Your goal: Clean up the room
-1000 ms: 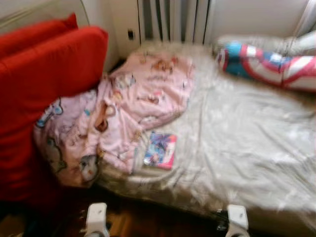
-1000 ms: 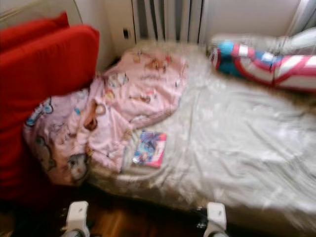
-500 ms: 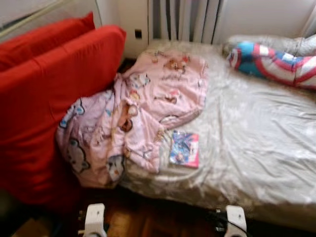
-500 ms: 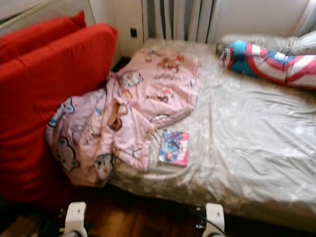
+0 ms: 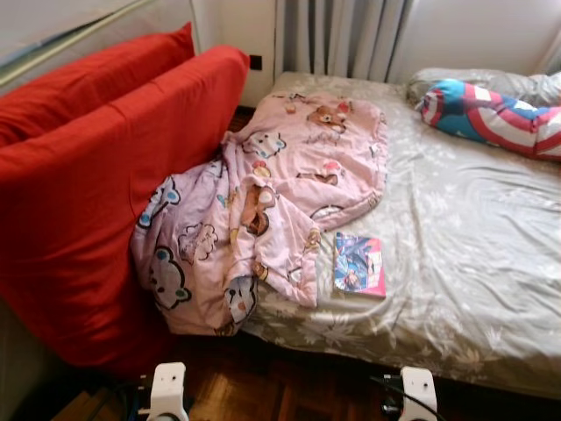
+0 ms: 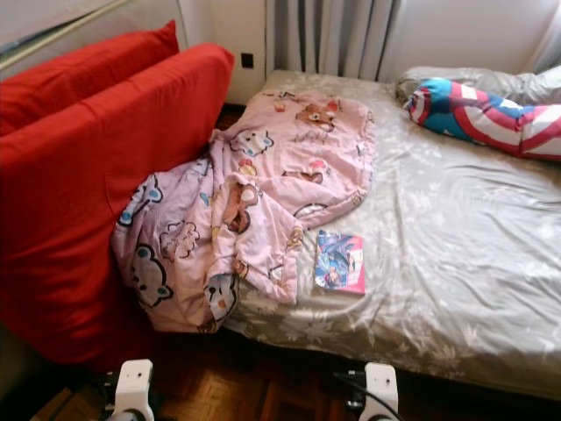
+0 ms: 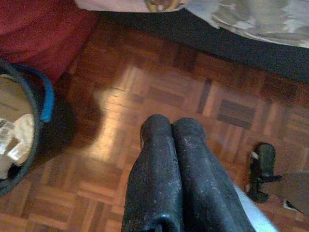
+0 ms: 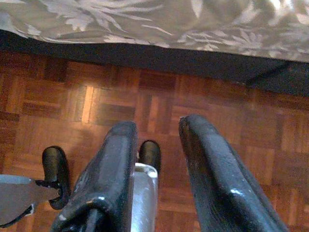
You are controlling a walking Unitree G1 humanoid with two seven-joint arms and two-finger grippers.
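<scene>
A crumpled pink cartoon blanket (image 5: pixel 272 202) lies on the bed's near left corner and hangs over its side. A small colourful book (image 5: pixel 359 265) rests on the grey floral sheet (image 5: pixel 473 237) just right of the blanket. A red, white and blue striped cushion (image 5: pixel 491 114) lies at the far right of the bed. Both arms hang low above the parquet floor. My left gripper (image 7: pixel 171 126) is shut and holds nothing. My right gripper (image 8: pixel 157 126) is open with nothing between its fingers.
Two big red cushions (image 5: pixel 105 175) lean upright against the bed's left side. A dark bin with a blue rim (image 7: pixel 29 121), holding paper scraps, stands on the parquet (image 7: pixel 159 77) near my left gripper. Curtains (image 5: pixel 342 35) hang behind the bed.
The camera has swung to the left and steadied, so the bed, blanket and book sit further right and look sharper. Nothing on the bed has moved.
</scene>
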